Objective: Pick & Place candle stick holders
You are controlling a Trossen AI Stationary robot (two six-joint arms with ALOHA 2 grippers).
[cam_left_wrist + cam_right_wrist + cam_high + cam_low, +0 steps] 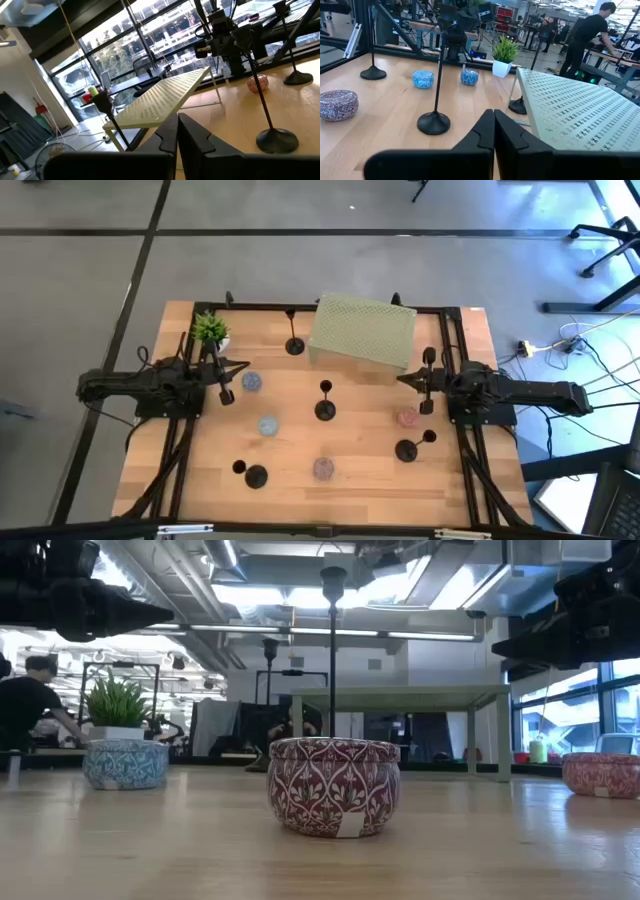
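Four slim black candle stick holders point(325, 409) stand apart on a pale wooden table point(200, 470), among small round patterned tins point(323, 468). A perforated pale green metal stand point(362, 330) and a potted green plant point(210, 330) sit at the far edge. The left gripper point(244, 366) and right gripper point(402, 378) hover at either side, fingers pressed together, holding nothing.

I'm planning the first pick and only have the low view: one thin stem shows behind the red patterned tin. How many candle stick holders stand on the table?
Observer: Four candle stick holders, all upright in the high view: one mid-table, one beside the green perforated stand, and a left one and a right one near the edge opposite the stand.
Operator: Is either gripper holding one?
Observer: No. The left gripper and right gripper are both shut and empty.
Operator: I count three tins.
Observer: There are four: two blue tins lie on the left arm's side.
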